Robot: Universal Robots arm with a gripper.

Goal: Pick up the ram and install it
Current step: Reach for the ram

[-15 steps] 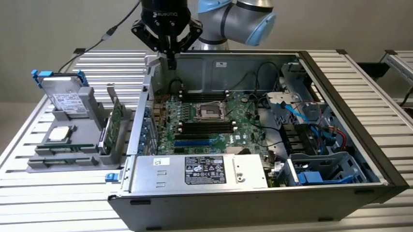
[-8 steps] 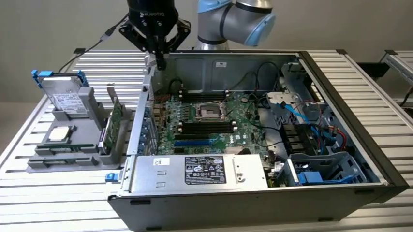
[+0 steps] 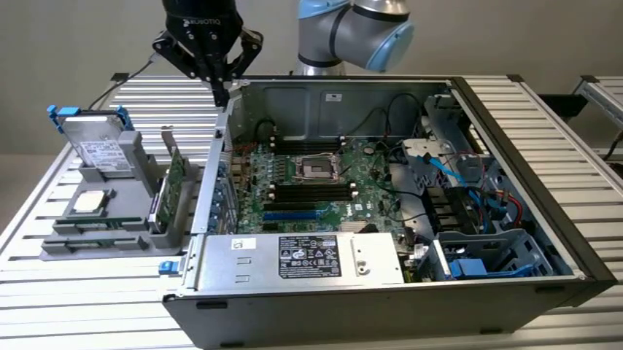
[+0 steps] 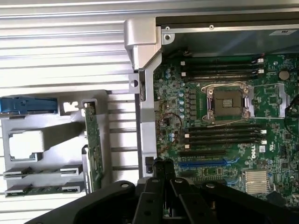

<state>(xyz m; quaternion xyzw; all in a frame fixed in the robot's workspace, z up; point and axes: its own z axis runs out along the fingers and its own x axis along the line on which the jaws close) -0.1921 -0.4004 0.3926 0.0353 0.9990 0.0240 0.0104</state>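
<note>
The gripper [image 3: 222, 89] [image 4: 163, 167] is closed with its fingers pressed together and nothing between them, and it hangs above the rear corner of the open computer case [image 3: 370, 315], on the case's side toward the exterior view's left. The ram [image 3: 98, 224] [image 4: 42, 173] stands on its long edge in the grey holder [image 3: 68, 251] [image 4: 70, 126] outside the case, just beside the square silver processor [image 3: 87, 202] [image 4: 25, 144] and well apart from the gripper. The green expansion card [image 3: 175, 186] [image 4: 93, 149] stands upright at the holder's edge nearest to the case.
</note>
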